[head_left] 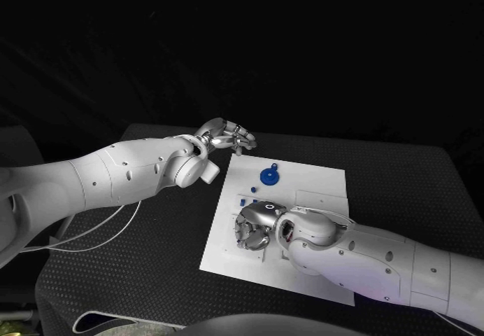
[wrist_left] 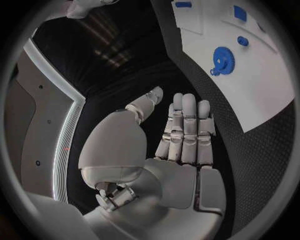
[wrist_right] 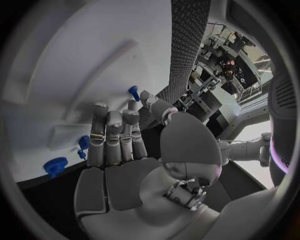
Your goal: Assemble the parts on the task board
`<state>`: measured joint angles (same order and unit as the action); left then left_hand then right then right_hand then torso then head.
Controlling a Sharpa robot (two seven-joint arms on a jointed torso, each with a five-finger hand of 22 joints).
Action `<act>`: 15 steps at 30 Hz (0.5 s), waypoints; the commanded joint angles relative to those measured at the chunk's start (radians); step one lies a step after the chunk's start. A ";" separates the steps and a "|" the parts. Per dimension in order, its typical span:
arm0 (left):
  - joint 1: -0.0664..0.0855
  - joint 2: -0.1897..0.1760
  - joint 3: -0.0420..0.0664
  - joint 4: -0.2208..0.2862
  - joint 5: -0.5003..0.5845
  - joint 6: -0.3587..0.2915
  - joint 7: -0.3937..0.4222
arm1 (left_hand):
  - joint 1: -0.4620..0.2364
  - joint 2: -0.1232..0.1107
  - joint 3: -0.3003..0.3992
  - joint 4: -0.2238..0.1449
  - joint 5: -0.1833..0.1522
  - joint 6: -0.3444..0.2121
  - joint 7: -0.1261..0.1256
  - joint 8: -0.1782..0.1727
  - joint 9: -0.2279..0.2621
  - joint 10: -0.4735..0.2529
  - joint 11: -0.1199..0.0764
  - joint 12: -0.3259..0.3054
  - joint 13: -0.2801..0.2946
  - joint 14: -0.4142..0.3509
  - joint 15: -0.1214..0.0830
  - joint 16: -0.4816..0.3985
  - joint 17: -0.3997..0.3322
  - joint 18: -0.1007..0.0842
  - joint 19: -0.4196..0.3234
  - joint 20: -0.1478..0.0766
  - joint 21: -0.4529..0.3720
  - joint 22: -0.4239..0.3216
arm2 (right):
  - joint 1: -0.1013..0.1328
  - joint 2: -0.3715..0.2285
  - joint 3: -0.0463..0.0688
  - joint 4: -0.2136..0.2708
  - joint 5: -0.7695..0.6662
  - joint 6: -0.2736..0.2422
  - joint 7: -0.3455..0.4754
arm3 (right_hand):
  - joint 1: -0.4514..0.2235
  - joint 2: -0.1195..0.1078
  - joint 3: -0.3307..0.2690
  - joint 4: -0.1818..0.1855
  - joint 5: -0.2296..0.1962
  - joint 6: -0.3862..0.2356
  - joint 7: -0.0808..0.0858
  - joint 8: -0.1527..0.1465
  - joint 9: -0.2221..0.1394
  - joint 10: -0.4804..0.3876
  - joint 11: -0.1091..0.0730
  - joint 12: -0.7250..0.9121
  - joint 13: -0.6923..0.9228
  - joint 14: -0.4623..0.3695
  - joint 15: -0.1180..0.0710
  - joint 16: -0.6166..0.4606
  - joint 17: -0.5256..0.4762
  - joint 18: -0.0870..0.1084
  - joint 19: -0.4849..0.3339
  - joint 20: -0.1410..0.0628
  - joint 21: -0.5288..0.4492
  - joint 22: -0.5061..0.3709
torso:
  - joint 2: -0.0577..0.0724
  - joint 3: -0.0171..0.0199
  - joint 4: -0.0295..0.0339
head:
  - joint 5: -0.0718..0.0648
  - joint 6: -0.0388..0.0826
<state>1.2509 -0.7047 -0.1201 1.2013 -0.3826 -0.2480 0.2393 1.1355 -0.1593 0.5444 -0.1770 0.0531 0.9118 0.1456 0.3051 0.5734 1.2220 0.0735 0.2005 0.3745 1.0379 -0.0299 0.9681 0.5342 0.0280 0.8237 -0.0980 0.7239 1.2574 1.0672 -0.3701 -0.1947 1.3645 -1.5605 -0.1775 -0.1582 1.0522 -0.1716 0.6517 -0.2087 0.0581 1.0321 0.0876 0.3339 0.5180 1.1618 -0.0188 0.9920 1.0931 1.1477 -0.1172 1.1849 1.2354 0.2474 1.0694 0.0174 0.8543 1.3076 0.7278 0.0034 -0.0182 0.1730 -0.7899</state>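
The white task board (head_left: 303, 210) lies in the middle of the black table. A blue gear (head_left: 269, 175) lies flat near its far edge, and it is also in the left wrist view as the blue gear (wrist_left: 222, 57). Small blue parts (head_left: 248, 202) sit by the board's left side. My right hand (head_left: 252, 227) hovers over the board's left middle, fingers half curled and holding nothing; a small blue peg (wrist_right: 133, 91) stands just beyond its fingertips (wrist_right: 132, 106). My left hand (head_left: 224, 134) hangs off the board's far left corner, fingers bent, empty.
More small blue pieces (wrist_right: 83, 144) and a round blue part (wrist_right: 55, 165) sit on the board beside my right hand. Other blue pieces (wrist_left: 240, 12) lie farther along the board. Black mat (head_left: 151, 238) surrounds the board; a white cable (head_left: 101, 234) trails at the left.
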 commanded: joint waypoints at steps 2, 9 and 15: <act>0.002 0.002 0.001 0.002 0.005 0.010 0.004 | -0.006 -0.007 0.000 0.005 -0.003 -0.005 0.004 -0.004 0.001 -0.009 -0.001 0.007 0.001 -0.001 0.003 -0.007 0.001 0.001 0.008 -0.026 -0.005 0.002 | -0.007 0.002 -0.007 -0.002 -0.086 0.019 -0.003 | 0.026 0.002 0.020 -0.019 -0.006 0.008 0.000 -0.003 0.000 -0.004 -0.003 0.008 -0.003 -0.008 -0.001 0.011 -0.008 0.014 -0.009 -0.002 0.009 0.021 | 0.000 -0.0005 0.0000 | 0.000 -0.002; 0.002 0.001 0.001 0.003 0.005 0.011 0.004 | -0.006 -0.006 0.000 0.006 -0.003 -0.005 0.004 -0.004 0.001 -0.009 -0.001 0.007 0.001 -0.001 0.003 -0.007 0.002 0.001 0.008 -0.026 -0.005 0.002 | -0.009 0.002 -0.023 0.005 -0.179 -0.012 -0.010 | 0.050 -0.024 0.053 -0.057 -0.002 0.011 0.002 -0.007 0.002 -0.007 -0.002 0.017 -0.012 -0.015 0.001 0.027 -0.027 0.014 -0.013 0.001 0.021 0.020 | 0.000 -0.0005 -0.0002 | 0.001 -0.004; 0.002 0.001 0.001 0.003 0.005 0.010 0.004 | -0.005 -0.006 0.000 0.006 -0.003 -0.005 0.004 -0.004 0.001 -0.009 -0.001 0.008 0.002 -0.001 0.003 -0.007 0.002 0.001 0.008 -0.026 -0.006 0.002 | -0.011 0.004 -0.034 0.013 -0.216 -0.025 -0.018 | 0.048 -0.039 0.052 -0.065 -0.001 0.013 0.001 -0.008 0.004 -0.006 -0.002 0.021 -0.015 -0.016 0.001 0.033 -0.034 0.014 -0.012 0.001 0.025 0.019 | -0.001 0.0000 -0.0015 | 0.002 -0.006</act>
<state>1.2510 -0.7055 -0.1201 1.2016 -0.3826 -0.2479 0.2374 1.1355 -0.1593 0.5444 -0.1770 0.0532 0.9108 0.1446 0.3051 0.5732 1.2223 0.0733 0.2043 0.3744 1.0379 -0.0299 0.9681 0.5351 0.0279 0.8237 -0.0979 0.7239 1.2582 1.0656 -0.3654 -0.2204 1.3813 -1.7127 -0.2224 -0.1577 1.1003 -0.2031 0.7053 -0.2678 0.0581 1.0396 0.0882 0.3302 0.5241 1.1631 -0.0201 1.0067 1.0789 1.1371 -0.1174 1.2125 1.2027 0.2474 1.0605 0.0159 0.8744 1.3075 0.7274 0.0030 -0.0191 0.1746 -0.7953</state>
